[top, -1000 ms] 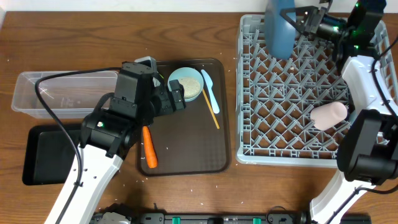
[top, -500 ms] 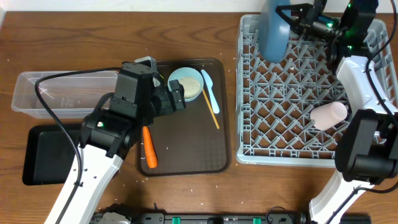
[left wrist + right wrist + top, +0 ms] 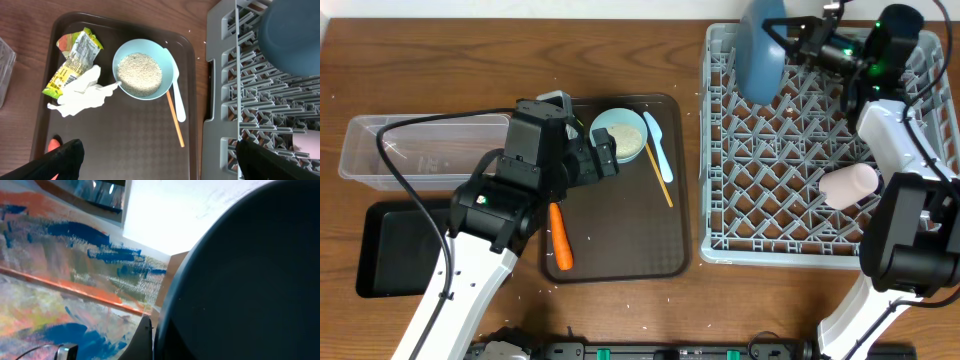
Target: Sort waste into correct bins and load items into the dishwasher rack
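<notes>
Right gripper (image 3: 798, 42): shut tight on the rim of the large dark blue plate (image 3: 760, 55), held on edge
Plate spot: over the far left corner of the big grey plastic dishwasher rack (image 3: 705, 150); contact with the pegs can't be told
Left gripper (image 3: 160, 150): spread wide, nothing held, over the dark brown serving tray (image 3: 107, 145)
Risk: if released off-slot, the plate could be tipped flat or banged on pegs; rim grip could be lost

Serving tray (image 3: 620, 240) in the middle: bowl (image 3: 619, 135) at back, knife (image 3: 655, 140) & chopstick (image 3: 660, 180) just right of it, carrot (image 3: 560, 238) front-left. Rack (image 3: 770, 190) to its right; plate (image 3: 760, 50) at back-left, cup (image 3: 848, 183) at right. Box (image 3: 420, 150) far left, shallow tray (image 3: 390, 250) before it.
</notes>
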